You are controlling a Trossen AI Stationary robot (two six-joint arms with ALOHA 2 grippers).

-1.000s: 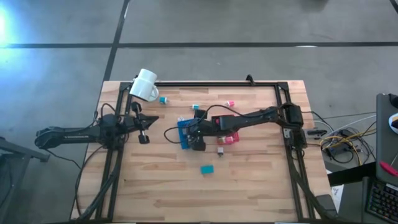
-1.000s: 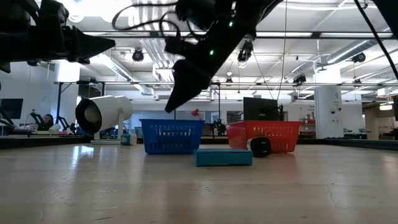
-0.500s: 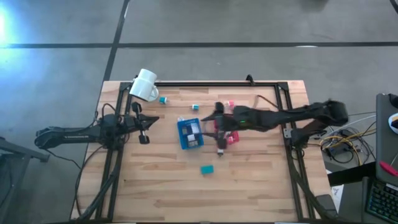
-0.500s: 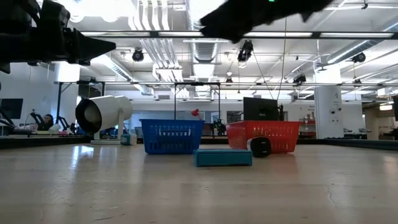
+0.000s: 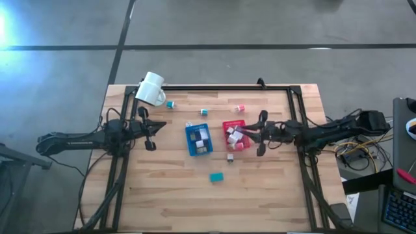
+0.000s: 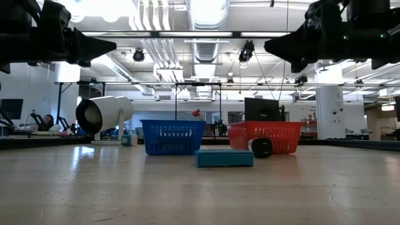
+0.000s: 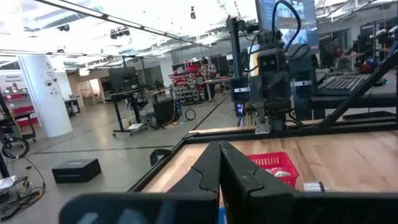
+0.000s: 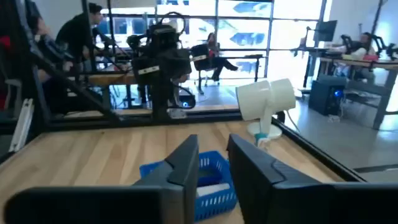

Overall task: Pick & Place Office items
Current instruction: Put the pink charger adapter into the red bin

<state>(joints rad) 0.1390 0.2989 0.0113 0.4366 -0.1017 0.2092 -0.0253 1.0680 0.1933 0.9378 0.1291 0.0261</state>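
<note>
1. Waiting at the left side of the tabletop [image 5: 162,195], the left pincer [image 5: 151,134] has not moved over the last second; its fingers [image 7: 214,168] lie pressed together, clenched on nothing.

2. Near it, the white mug [image 5: 151,89] lies tipped at the far left corner, with a small teal item [image 5: 170,104] just beside it, both where they were.

3. Moving rightward, the blue tray [image 5: 198,140] is now fully uncovered in the high view, with white and dark office items [image 5: 203,135] lying inside. A second ago the right arm stretched over it, its pincer above the tray's near end.

4. Loose pieces remain on the bare wood: a teal block [image 5: 216,176] nearest the front edge, a small pale piece [image 5: 230,156] just in front of the red tray, and a teal piece [image 5: 204,112] and a pink-and-white piece [image 5: 239,108] toward the far side.

5. The red tray [image 5: 225,125] holds several white and pink pieces.

6. The right pincer [image 5: 260,132] has drawn back to just right of the red tray, raised off the tabletop in the low view; its fingers [image 8: 186,163] stand slightly apart, released and empty.

7. My reading: one placement into the blue tray looks finished, and the retreat leaves the arm free to pick another loose piece, so the sorting is only partly done.
</note>
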